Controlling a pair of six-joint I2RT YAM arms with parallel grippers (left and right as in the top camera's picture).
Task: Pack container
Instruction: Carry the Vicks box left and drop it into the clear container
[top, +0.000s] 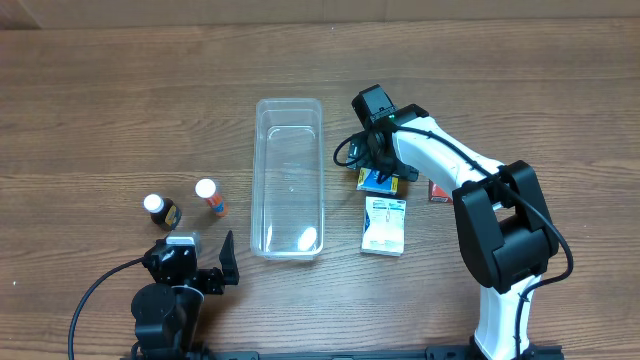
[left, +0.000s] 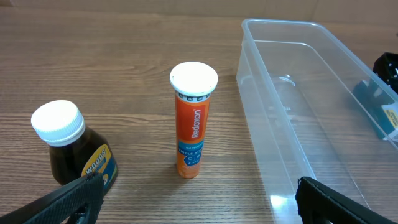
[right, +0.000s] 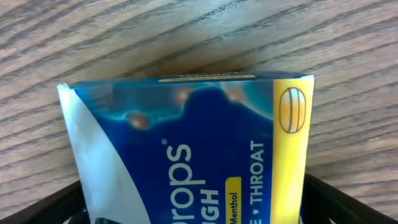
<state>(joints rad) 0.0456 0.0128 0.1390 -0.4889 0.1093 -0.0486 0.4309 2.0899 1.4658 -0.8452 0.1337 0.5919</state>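
Observation:
The container is a clear, long plastic bin in the middle of the table, with nothing in it; it also shows at the right of the left wrist view. My right gripper is down just right of it, with its jaws open around a blue and yellow cough-drop box. That box fills the right wrist view between the fingers. My left gripper is open and empty at the front left.
An orange Redoxon tube and a dark bottle with a white cap stand left of the container. A white box and a small red box lie to its right.

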